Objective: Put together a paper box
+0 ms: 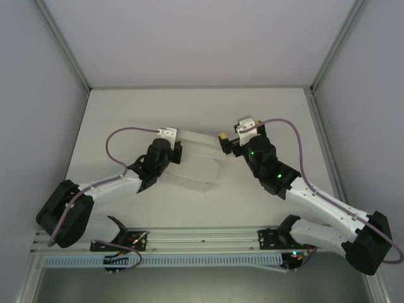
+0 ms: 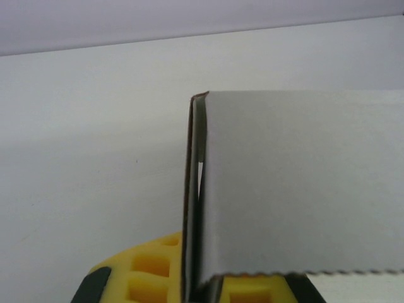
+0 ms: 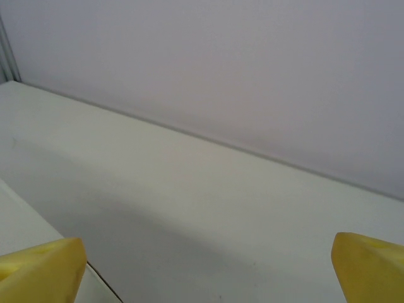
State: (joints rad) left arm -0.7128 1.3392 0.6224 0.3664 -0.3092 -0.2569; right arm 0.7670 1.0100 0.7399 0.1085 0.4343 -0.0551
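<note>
Left pincer (image 1: 179,153): I see it pinching the paper box (image 1: 201,165) by one wall.
Right pincer (image 1: 223,140): spread, just beside its right end.

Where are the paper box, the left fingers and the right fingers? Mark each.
paper box (image 1: 202,167), top view, its upper panel
left fingers (image 2: 148,268), left wrist view, yellow pad beside the box edge
right fingers (image 3: 41,271), right wrist view, the left yellow tip
</note>
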